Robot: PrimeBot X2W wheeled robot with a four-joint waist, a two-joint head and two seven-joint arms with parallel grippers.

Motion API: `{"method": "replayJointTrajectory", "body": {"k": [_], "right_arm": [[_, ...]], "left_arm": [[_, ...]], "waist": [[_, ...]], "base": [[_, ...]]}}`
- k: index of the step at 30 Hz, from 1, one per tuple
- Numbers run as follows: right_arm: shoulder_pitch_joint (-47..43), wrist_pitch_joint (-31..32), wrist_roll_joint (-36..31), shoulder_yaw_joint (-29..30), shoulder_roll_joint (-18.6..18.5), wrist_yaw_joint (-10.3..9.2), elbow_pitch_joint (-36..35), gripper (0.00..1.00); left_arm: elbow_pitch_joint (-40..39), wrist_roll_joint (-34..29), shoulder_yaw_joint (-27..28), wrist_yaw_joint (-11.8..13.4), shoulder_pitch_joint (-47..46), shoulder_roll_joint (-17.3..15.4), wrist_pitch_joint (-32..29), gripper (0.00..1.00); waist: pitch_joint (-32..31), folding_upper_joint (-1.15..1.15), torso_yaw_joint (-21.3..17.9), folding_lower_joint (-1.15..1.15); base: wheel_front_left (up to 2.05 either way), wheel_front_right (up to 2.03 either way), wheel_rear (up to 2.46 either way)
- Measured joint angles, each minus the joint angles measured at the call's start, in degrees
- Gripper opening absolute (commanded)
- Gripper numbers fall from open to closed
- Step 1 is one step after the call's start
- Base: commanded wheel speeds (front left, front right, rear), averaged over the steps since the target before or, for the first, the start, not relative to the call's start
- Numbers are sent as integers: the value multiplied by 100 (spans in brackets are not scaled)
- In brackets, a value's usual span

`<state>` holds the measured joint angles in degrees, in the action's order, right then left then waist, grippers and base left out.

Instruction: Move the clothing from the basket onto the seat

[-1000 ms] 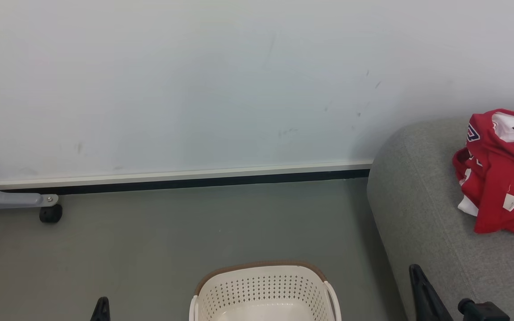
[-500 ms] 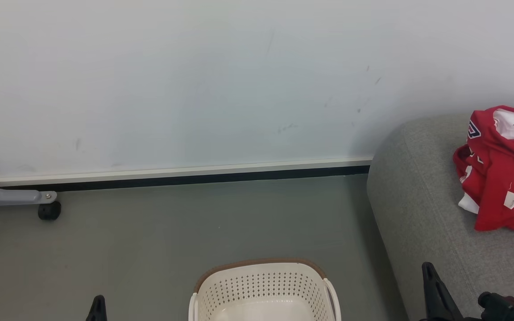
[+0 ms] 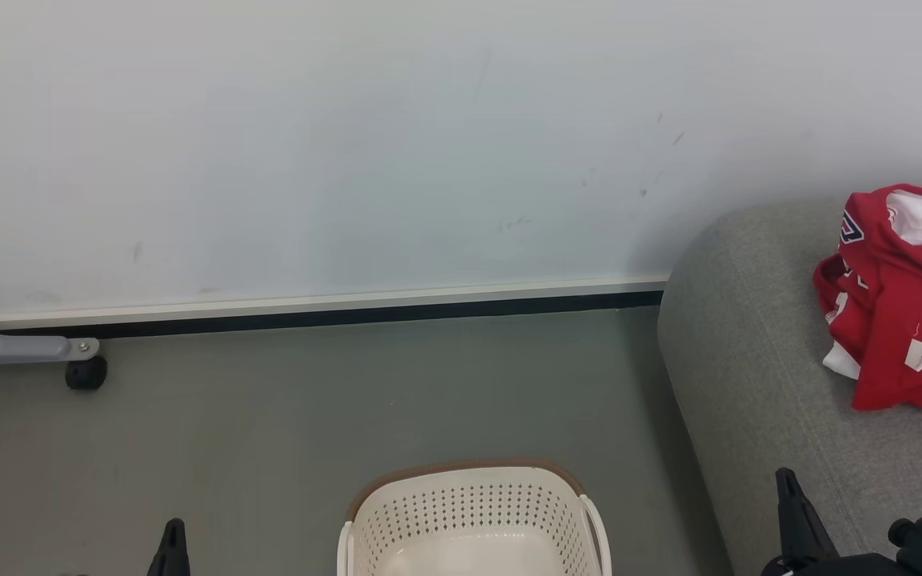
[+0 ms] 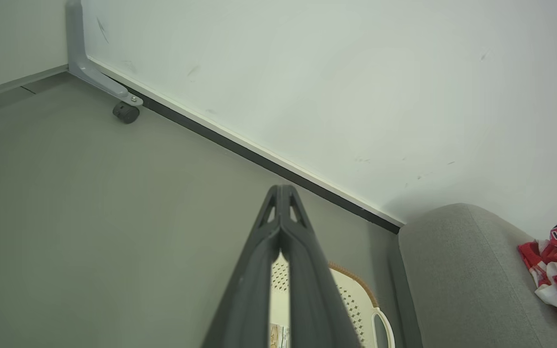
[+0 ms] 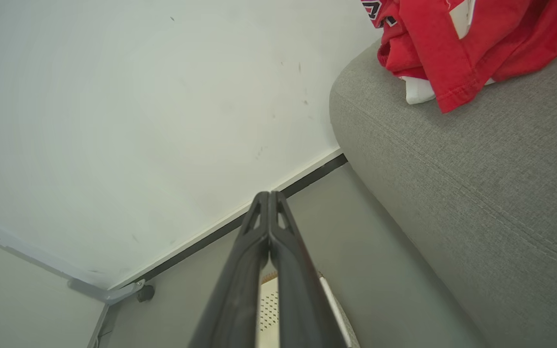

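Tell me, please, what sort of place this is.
Probably an indoor test room staged as a laundry corner, not a lived-in home: a bare, scuffed white wall, plain grey floor, a grey sofa bearing red clothing, and a white laundry basket.

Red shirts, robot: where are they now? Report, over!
Both shut, empty: left gripper, right gripper. On the sofa: red shirts, heaped. On the floor: basket, visible part bare. Nothing in the way.

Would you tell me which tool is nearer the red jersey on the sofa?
Right. The right tool is beside the sofa, just short of the jersey; the left tool is left of the basket.
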<state>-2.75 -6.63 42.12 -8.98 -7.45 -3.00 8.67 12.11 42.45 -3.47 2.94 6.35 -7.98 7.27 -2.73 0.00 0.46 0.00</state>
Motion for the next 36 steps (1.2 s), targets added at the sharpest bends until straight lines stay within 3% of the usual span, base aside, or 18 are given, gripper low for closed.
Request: {"method": "replayJointTrajectory", "body": {"k": [36], "right_arm": [[415, 717, 2728, 914, 280, 534, 472, 0]], "left_arm": [[255, 2651, 483, -553, -549, 288, -773, 0]], "waist": [[157, 0, -25, 0]], "base": [[0, 0, 0]]}}
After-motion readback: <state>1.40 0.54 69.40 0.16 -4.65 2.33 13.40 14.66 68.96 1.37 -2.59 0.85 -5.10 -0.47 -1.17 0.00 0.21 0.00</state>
